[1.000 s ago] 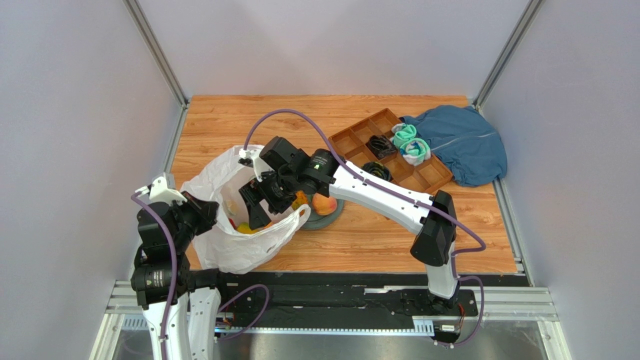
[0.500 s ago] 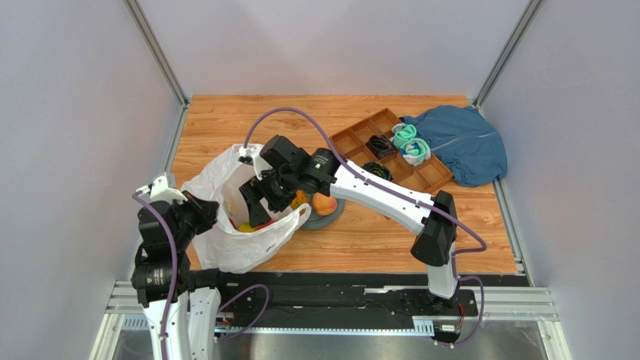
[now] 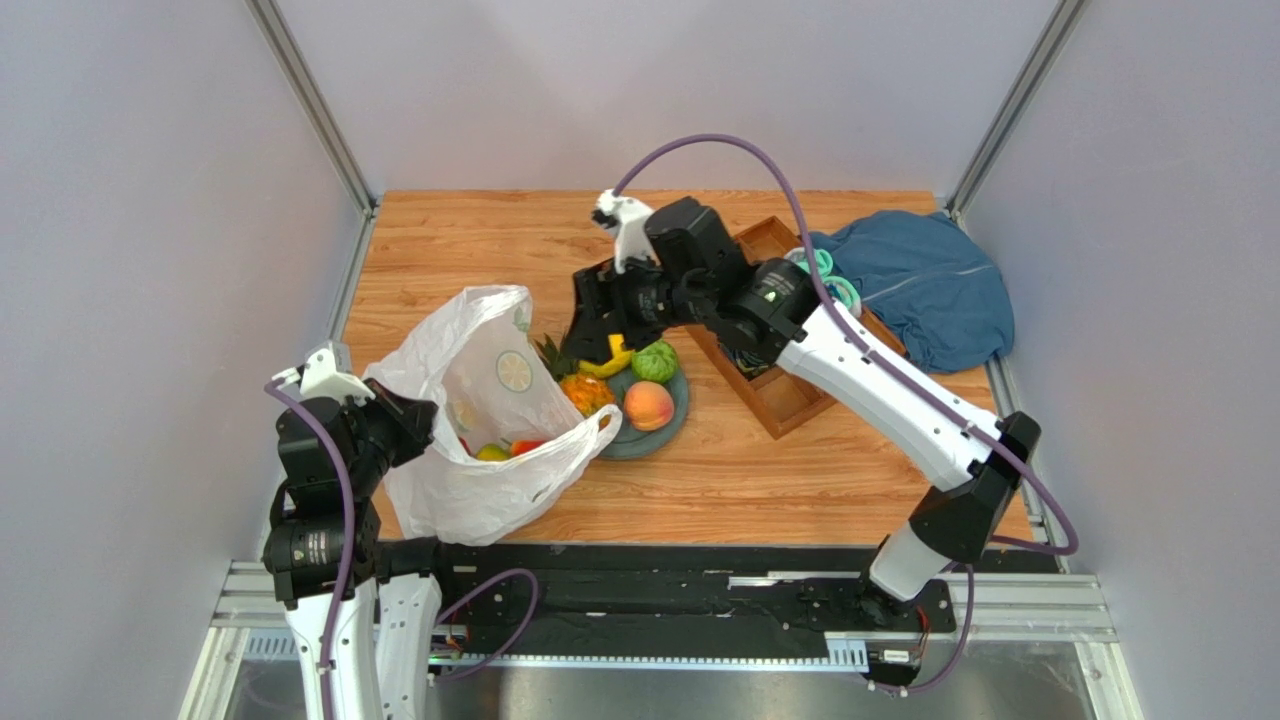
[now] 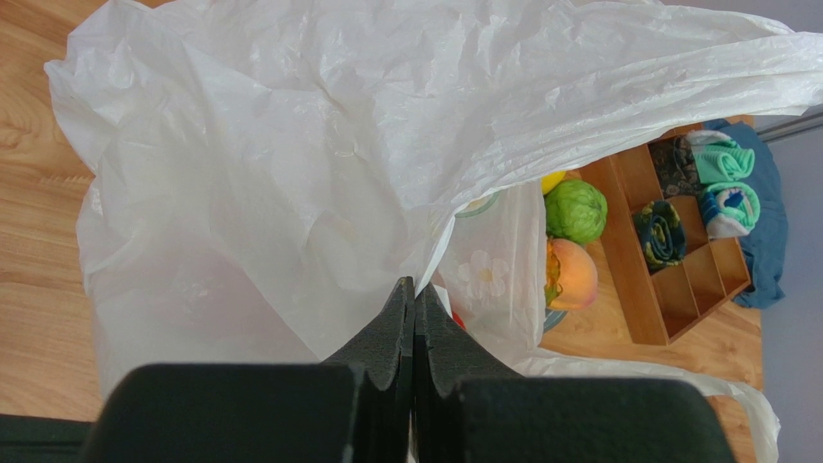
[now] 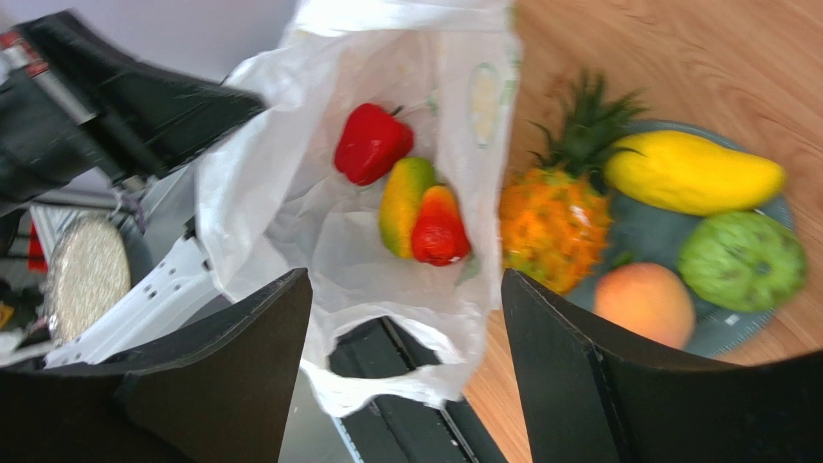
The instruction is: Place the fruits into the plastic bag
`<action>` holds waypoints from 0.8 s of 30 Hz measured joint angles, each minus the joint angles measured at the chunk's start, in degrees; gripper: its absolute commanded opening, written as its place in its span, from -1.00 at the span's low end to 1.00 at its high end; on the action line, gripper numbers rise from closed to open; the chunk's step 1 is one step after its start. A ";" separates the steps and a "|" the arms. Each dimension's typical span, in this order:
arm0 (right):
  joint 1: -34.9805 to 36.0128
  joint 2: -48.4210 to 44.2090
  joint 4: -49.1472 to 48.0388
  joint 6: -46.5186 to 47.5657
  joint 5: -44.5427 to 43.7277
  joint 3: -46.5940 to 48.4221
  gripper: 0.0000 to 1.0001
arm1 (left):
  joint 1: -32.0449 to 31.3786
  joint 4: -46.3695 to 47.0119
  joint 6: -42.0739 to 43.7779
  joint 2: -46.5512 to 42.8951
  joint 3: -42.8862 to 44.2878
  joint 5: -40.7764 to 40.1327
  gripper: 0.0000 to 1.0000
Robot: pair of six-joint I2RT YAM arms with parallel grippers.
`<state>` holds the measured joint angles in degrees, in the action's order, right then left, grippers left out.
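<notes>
Right pincer (image 3: 589, 333) pulled out of plastic bag (image 3: 496, 495), now open behind plate (image 3: 678, 405)

On my right wrist feed, the right gripper (image 5: 404, 289) has its black fingers spread wide. Between them lies the open thin white plastic bag (image 5: 280, 203), holding a red toy fruit (image 5: 372, 145) and a green-and-yellow toy fruit (image 5: 403, 203) touching a smaller red fruit (image 5: 439, 231). Just beside the bag, a grey-blue plate (image 5: 642, 231) carries an orange pineapple with a green crown (image 5: 555, 224), a long yellow fruit (image 5: 691, 174), a round green fruit (image 5: 742, 260) and a peach (image 5: 645, 304).
</notes>
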<state>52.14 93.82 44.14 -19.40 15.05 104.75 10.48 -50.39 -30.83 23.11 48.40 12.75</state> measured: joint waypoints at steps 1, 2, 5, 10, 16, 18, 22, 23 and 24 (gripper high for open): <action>-1.49 -1.01 -0.59 -0.48 -0.15 -1.79 0.51 | 0.00 0.11 0.00 0.11 0.00 0.00 -1.00; -2.89 -1.75 -0.94 -0.98 -0.13 -3.54 0.51 | 0.00 0.13 0.00 0.17 0.00 0.00 -1.00; -6.82 -2.47 -1.62 -2.03 -0.48 -8.63 0.53 | 0.00 0.13 0.00 0.26 0.02 0.00 -1.00; -10.71 -1.62 -0.61 -1.77 -2.93 -13.00 0.60 | 0.00 0.11 0.02 0.26 0.02 0.00 -1.00; -11.30 1.66 -0.24 0.22 -6.58 -13.03 0.71 | 0.00 0.07 0.09 0.26 0.00 -0.24 -1.00; -11.30 3.74 -0.11 1.03 -7.34 -13.00 0.73 | 0.00 0.04 0.09 0.26 0.02 -0.31 -1.00; -11.30 8.96 0.33 2.16 -7.85 -12.41 0.75 | 0.00 -0.09 0.31 0.26 0.04 -0.72 -1.00; -11.30 10.03 0.57 2.34 -7.93 -12.24 0.74 | 0.00 -0.28 0.37 0.26 0.11 -0.85 -1.00; -11.30 10.99 0.94 2.38 -8.00 -11.91 0.75 | 0.00 -0.61 0.50 0.26 0.24 -0.98 -1.00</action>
<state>40.84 104.81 45.08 -17.02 7.05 92.84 10.48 -51.00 -30.33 23.38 48.64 11.77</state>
